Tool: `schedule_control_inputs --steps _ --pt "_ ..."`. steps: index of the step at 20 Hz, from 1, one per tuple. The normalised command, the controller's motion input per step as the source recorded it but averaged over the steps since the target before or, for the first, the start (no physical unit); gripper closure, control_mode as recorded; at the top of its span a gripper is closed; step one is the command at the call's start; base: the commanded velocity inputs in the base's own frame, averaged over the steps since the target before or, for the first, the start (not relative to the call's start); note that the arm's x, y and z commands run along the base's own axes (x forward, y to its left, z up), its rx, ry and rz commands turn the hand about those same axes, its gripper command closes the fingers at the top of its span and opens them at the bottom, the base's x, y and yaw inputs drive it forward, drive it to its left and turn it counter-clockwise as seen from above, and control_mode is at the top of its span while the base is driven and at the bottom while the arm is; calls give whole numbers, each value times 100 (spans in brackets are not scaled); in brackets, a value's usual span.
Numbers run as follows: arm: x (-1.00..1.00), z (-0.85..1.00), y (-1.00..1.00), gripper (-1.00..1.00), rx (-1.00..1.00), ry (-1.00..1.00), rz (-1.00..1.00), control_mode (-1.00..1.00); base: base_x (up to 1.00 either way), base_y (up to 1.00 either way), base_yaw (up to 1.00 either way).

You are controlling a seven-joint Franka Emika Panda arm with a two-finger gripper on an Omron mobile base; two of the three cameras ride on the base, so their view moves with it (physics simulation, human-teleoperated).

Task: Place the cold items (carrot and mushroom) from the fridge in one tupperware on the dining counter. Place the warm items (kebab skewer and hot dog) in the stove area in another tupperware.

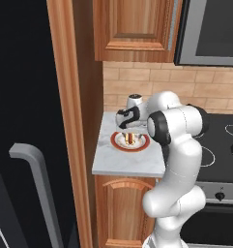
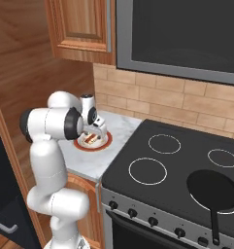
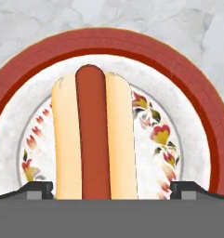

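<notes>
Hot dog (image 3: pixel 93 135): reddish sausage in a pale bun, lying at the middle of a plate (image 3: pixel 197 107). In the hand view it runs up and down the picture, between the two fingertips (image 3: pixel 36 189), which stand one on each side of the bun and apart from it.

Plate: round, white centre with a small flower pattern, broad red rim. It sits on the marbled surface (image 1: pixel 113 162) beside the stove.

Hand (image 1: pixel 129 131): poised directly over the plate, pointing down, fingers spread wide, gripping nothing. Whether the tips touch the plate cannot be told.

Arm (image 1: pixel 178 160): white with dark joints, bent over the surface from the front.

Surface: small white-grey marbled top over a wooden cabinet door, set between a tall wooden panel and the stove.

Stove (image 2: pixel 181 165): black top with ringed burners; a dark pan (image 2: pixel 213 189) rests on the front right burner, handle towards the front. Knobs line the front edge.

Wall: tan brick backsplash, wooden cupboard (image 1: pixel 137 29) above the surface, a dark appliance with a grey frame above the stove.

Fridge (image 1: pixel 21 121): black front with a grey bar handle, left of the wooden panel.
</notes>
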Motion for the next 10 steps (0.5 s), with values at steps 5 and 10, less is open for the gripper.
schedule_control_inputs --steps 5,10 --pt "14 -22 13 -100 -1 0 0 -100 0 0 0" --pt "0 -20 0 -100 0 0 0 -100 0 0 0"
